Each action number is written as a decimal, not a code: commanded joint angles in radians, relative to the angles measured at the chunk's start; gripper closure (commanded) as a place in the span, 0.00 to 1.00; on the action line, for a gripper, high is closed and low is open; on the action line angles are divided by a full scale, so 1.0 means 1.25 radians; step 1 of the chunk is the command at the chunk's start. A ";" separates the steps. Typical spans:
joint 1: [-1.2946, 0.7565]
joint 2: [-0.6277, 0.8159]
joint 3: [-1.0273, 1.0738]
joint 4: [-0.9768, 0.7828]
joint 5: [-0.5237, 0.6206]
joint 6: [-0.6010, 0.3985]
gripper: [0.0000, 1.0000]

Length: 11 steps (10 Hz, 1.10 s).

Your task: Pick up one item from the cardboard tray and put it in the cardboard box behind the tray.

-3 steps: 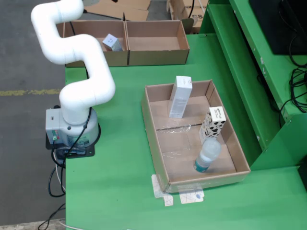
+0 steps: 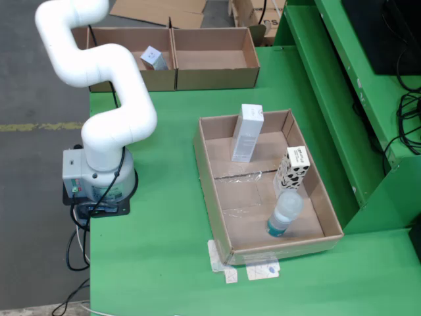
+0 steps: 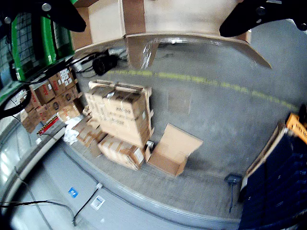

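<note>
In the still view the cardboard tray (image 2: 214, 191) lies on the green table. It holds a tall white box (image 2: 247, 133) leaning at its far wall, a black-and-white spotted box (image 2: 291, 170) at its right wall, and a clear bottle (image 2: 285, 212) near the front. Behind it stand two cardboard boxes. The left box (image 2: 128, 69) holds a small white carton (image 2: 154, 58), and the right box (image 2: 214, 58) shows nothing inside. The arm (image 2: 99, 62) leaves that view at the top left, gripper unseen. In the gripper view my gripper (image 3: 153, 14) is open, black fingers (image 3: 261, 17) wide apart, nothing between them.
The gripper view looks past a cardboard wall (image 3: 192, 19) onto a grey floor with stacked cartons (image 3: 120, 120). The arm's base (image 2: 99, 178) sits at the table's left edge. A green shelf frame (image 2: 342, 99) rises along the table's right side.
</note>
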 commanded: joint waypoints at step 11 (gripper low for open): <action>0.097 0.514 0.022 -1.133 -0.030 0.988 0.00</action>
